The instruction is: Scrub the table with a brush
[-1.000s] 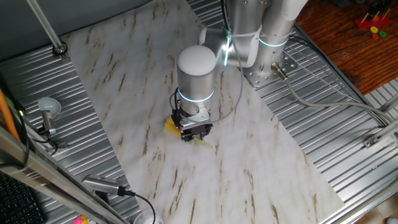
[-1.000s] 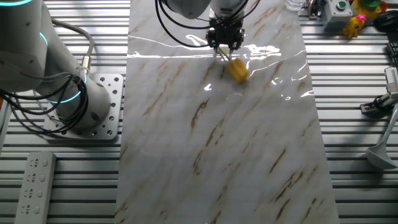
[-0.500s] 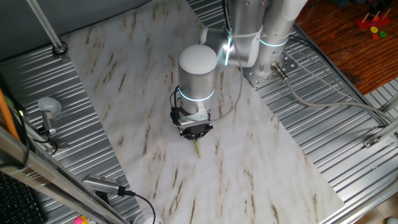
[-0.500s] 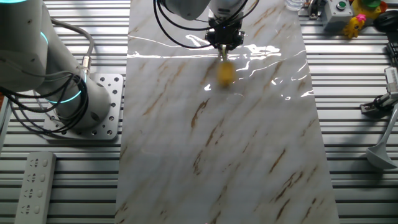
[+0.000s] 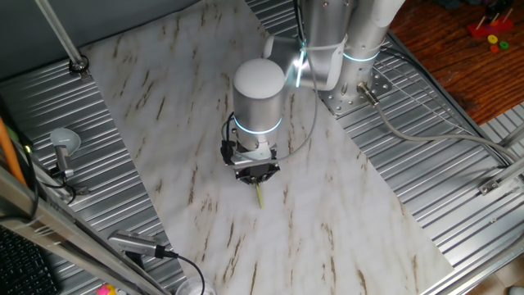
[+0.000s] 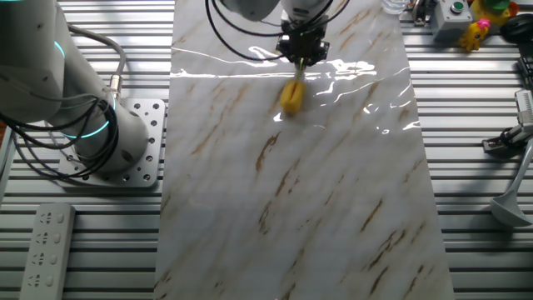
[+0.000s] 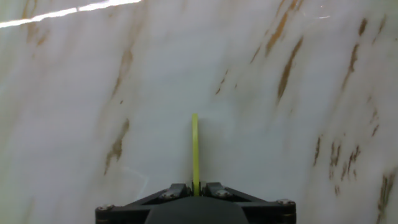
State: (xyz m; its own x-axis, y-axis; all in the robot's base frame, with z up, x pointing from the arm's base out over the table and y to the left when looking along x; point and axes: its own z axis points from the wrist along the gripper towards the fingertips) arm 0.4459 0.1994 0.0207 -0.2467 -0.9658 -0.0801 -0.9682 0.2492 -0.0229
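My gripper [image 5: 255, 173] is shut on the brush and stands over the middle of the white marble-patterned table [image 5: 164, 98]. The other fixed view shows the gripper [image 6: 301, 55] holding the thin stick, with the yellow bristle head [image 6: 291, 97] down on the table [image 6: 316, 208]. In one fixed view only the yellow-green handle end [image 5: 259, 195] pokes out below the hand; the head is hidden by the arm. In the hand view the handle [image 7: 195, 146] runs straight up from between my closed fingers [image 7: 177, 190].
Ribbed grey metal panels [image 5: 426, 180] flank the table on both sides. The arm's base [image 6: 92, 125] stands at the left in the other fixed view. A power strip lies at front left, toys [image 6: 479, 25] at back right.
The brush has swung in my grip: its bristle head moved from the right of the gripper to directly below it and slightly left, sweeping over the table. The hand stayed about in place.
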